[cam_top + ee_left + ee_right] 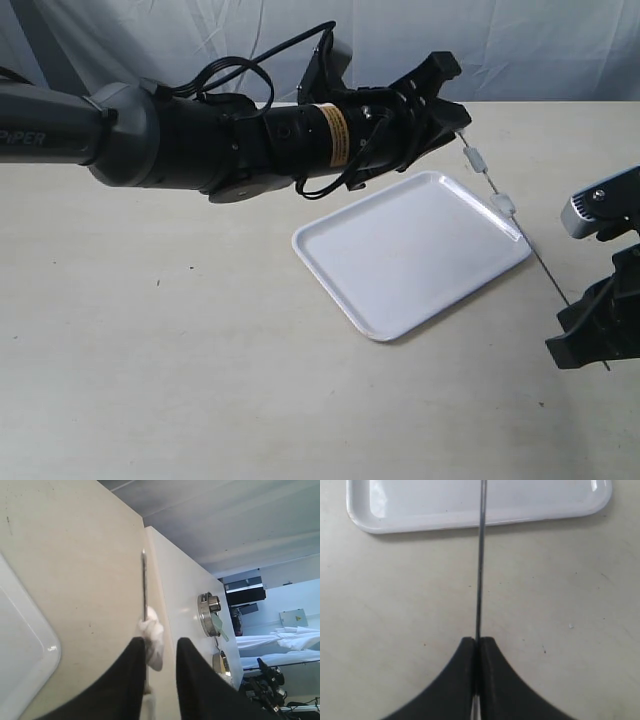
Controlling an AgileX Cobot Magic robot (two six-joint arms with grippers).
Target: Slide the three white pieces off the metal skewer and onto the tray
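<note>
**Skewer held at one end, two pieces seen on the rod**

Right hand (477, 644): fingers pressed together, pinching the near end of the metal skewer (480, 555). The rod runs straight out from between the pads toward the tray (470, 524).

Left hand (159, 647): fingers spread, with a clear gap between them. The skewer passes along the inner edge of one finger. One white piece (152, 635) sits on the rod and touches that finger. A second white scrap shows nearer the camera, partly hidden. The rod's bare tip sticks out past the fingers.

Exterior view: the left arm reaches across the middle to the far right corner of the tray. The skewer slopes down from the left hand to the right hand, raised off the desk (150, 350). It crosses the tray's right corner. Two pieces are on it: the upper piece (475, 157), just below the left hand, and the lower piece (505, 203), over the tray's far right rim. I cannot make out a third piece with certainty.

Tray: lies flat on the desk, between the arms.
</note>
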